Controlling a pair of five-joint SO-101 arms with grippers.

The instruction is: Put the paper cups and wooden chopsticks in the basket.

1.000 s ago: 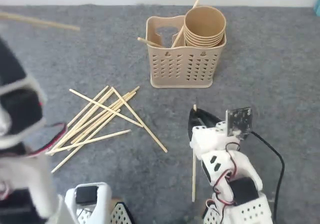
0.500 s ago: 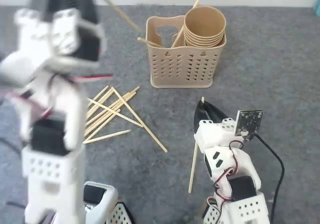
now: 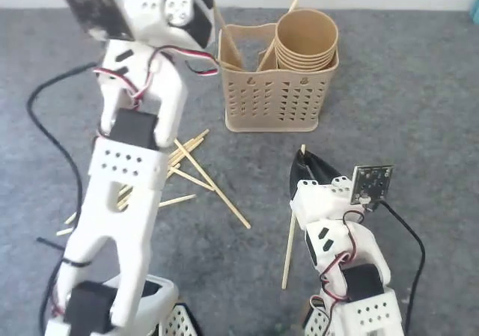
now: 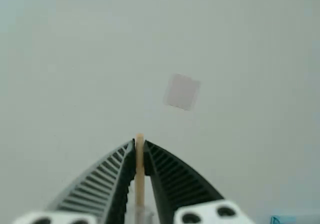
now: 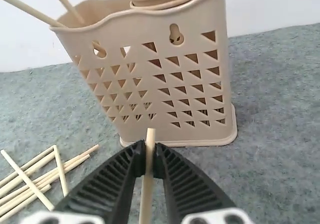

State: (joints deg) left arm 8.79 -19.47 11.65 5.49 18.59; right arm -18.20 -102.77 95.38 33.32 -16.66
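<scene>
The basket [image 3: 277,96] stands at 12 o'clock on the grey worktop [image 3: 419,111]. A nested stack of paper cups [image 3: 307,37] fills its 3 o'clock compartment, and a few sticks lean in the compartment on the 9 o'clock side.

The left arm stretches from 7 o'clock up to 11 o'clock. The left pincer [image 3: 206,10] hangs just beside the basket's 9 o'clock rim, closed tightly on one chopstick [image 3: 228,44] that juts out roughly level. In the left wrist view the left pincer [image 4: 139,146] grips this chopstick [image 4: 139,174] between both fingertips, against a plain pale wall.

The right arm sits at 5 o'clock. The right pincer [image 3: 303,173] points toward 12 o'clock, well short of the basket, and is clamped on a second chopstick [image 3: 290,239] whose long end trails back toward 6 o'clock above the worktop. In the right wrist view the right pincer [image 5: 148,151] pinches that second chopstick [image 5: 146,189], with the basket [image 5: 165,84] straight ahead.

Loose chopsticks [image 3: 196,164] lie crossed in a pile at 8 o'clock from the basket, partly hidden under the left arm.
</scene>
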